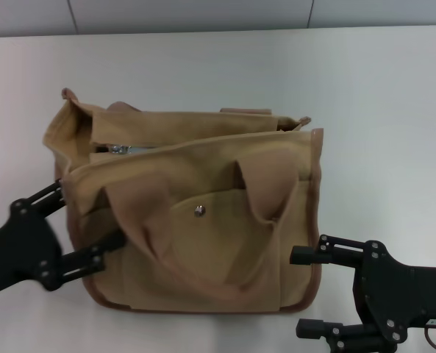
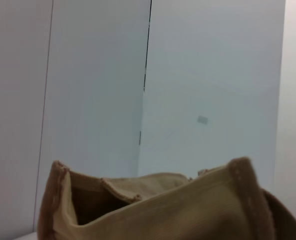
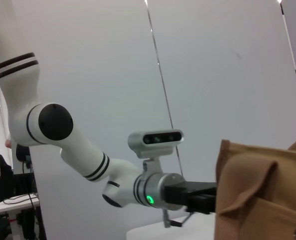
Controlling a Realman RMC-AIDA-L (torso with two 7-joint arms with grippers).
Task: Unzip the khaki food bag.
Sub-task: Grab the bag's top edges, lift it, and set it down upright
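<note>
Two grippers flank the khaki food bag [image 1: 195,213], which sits upright near the middle of the white table [image 1: 379,110]. The left gripper [image 1: 85,224] has its black fingers spread wide around the bag's left end, one on the far side and one on the near side — whether they press the canvas cannot be judged. The right gripper [image 1: 306,290] waits just beside the bag's lower right corner, fingers wide apart, holding nothing. Only a short stretch of silver zipper [image 1: 122,149] shows at the top left; the mouth looks mostly closed — unzipping appears largely ahead.
</note>
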